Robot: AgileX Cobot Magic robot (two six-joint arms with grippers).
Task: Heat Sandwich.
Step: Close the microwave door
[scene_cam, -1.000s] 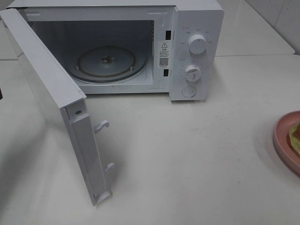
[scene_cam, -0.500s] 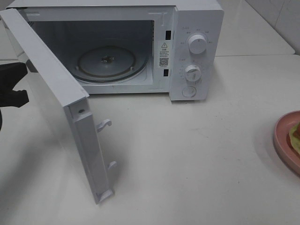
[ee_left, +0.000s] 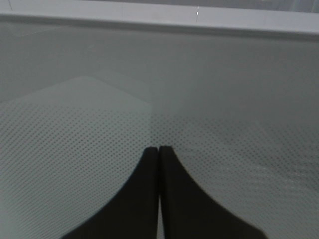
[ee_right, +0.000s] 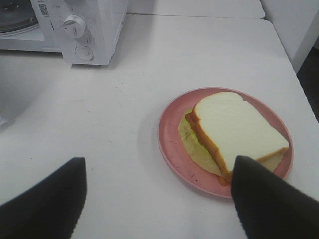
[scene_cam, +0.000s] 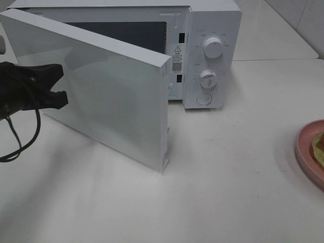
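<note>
Left of the microwave (scene_cam: 212,50), left gripper (scene_cam: 58,83), fingers pressed together, against the half-swung door's (scene_cam: 116,96) outer face, likely pushing it. Well right of the microwave, sandwich (ee_right: 237,132) sits on its plate (ee_right: 172,149), not yet inside. Right gripper (ee_right: 159,199) hovers over it, spread wide, holding nothing.

This looks like a kitchen-style test corner, set up for food handling. A white microwave (scene_cam: 202,55) with two round dials (scene_cam: 212,48) stands at the far side of a plain white table (scene_cam: 228,177), its door (scene_cam: 111,96) swung partly out. On the right sits a pink plate (ee_right: 172,144) carrying a sandwich (ee_right: 237,132). Pale tiled wall (scene_cam: 304,20) shows at the far right corner.
</note>
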